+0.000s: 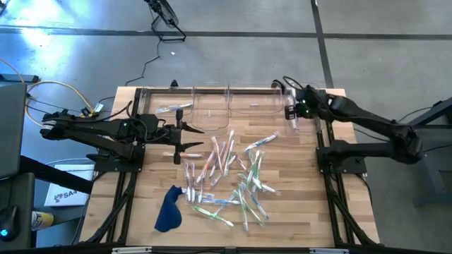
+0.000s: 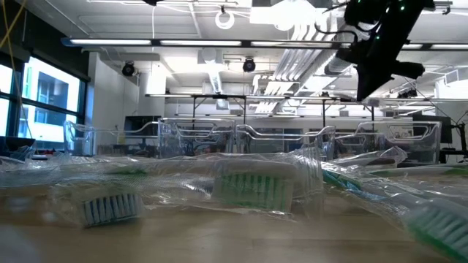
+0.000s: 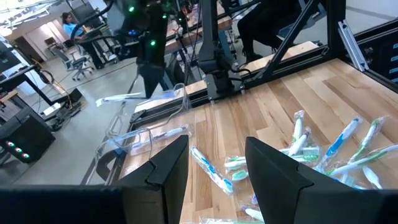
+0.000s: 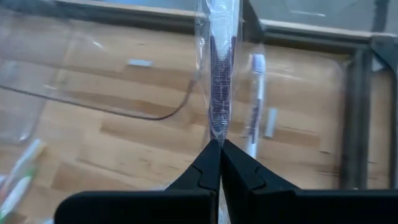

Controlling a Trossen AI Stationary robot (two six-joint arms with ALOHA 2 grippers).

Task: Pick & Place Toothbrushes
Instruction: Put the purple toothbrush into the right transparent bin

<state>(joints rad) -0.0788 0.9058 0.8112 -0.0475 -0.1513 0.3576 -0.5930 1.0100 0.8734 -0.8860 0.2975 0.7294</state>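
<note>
High view: straight down from above, whole desk (image 1: 296, 212) and both arms in frame.

Low view: at desk-top height, level across the wood into the room; nearest toothbrushes (image 2: 252, 186) very close, bins (image 2: 278, 142) behind them at the far edge.

Left wrist view: looks past its own fingers (image 3: 273, 171) across the desk toward the right edge, sharing toothbrushes (image 3: 323, 146) and bins (image 3: 134, 134) with the high view.

Right wrist view: close, down past its own fingers (image 4: 239, 171) onto a bin (image 4: 93, 74) at the far right corner.
</note>
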